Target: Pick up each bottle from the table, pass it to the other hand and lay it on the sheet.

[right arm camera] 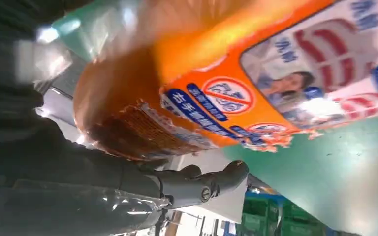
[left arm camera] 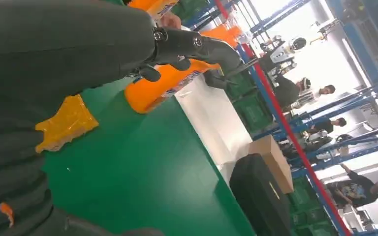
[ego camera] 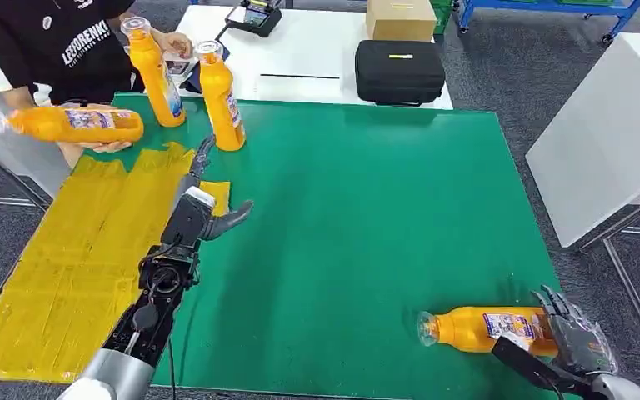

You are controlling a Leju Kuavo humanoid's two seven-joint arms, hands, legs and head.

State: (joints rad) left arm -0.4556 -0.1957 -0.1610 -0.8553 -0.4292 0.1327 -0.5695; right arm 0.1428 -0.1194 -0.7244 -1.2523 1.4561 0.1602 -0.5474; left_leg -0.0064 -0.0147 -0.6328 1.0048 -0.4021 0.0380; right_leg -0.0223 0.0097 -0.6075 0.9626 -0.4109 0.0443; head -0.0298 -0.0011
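Bottle (ego camera: 483, 327), orange with a printed label, lies on its side.

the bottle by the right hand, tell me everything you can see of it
The bottle is orange translucent plastic with a clear cap and a white, blue and red printed label. It lies on its side on the green mat, near the table's front right, cap pointing toward the robot's left. The right hand is at its base end, fingers over it and thumb beneath, in contact.

Silver arms, dark grey hands
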